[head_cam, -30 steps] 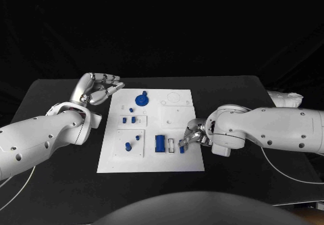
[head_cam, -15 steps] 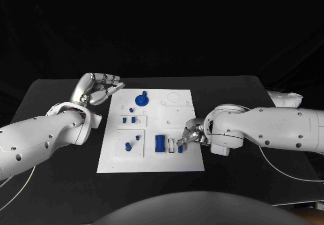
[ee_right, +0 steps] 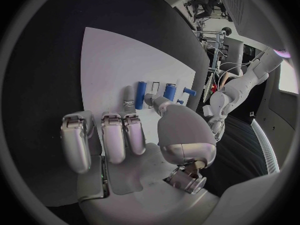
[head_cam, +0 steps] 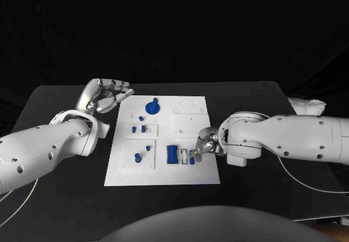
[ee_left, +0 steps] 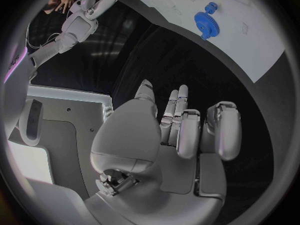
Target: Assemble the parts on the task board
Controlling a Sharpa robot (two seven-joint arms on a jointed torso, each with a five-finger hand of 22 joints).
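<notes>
Right robot hand (head_cam: pixel 202 145) sits over the right edge of the task board (head_cam: pixel 163 174), fingers curled inward, tips down at the board; can't tell if it pinches anything, contact point is hidden. Just beside its fingertips: one small blue part (head_cam: pixel 192 160) and one pale slot piece (head_cam: pixel 183 156), then one larger blue block (head_cam: pixel 171 154) a little further left of it. In the right wrist view the same robot hand (ee_right: pixel 125 150) has fingers bent over the board, with the blue pieces (ee_right: pixel 141 95) lined up past the fingertips. Further out from it, on the board's left half: two blue parts on the lower sub-plate (head_cam: pixel 143 153), two on the middle sub-plate (head_cam: pixel 138 129), one tiny blue peg (head_cam: pixel 141 118) above those, and one blue gear (head_cam: pixel 153 107) near the far edge. Left robot hand (head_cam: pixel 108 94) is off the board, above the desk (head_cam: pixel 65 101) just beyond the board's far left corner, fingers curled in, holding nothing. Left wrist view: that robot hand (ee_left: pixel 169 135) with fingers folded toward the palm, the gear (ee_left: pixel 206 22) well apart from it on the board.
</notes>
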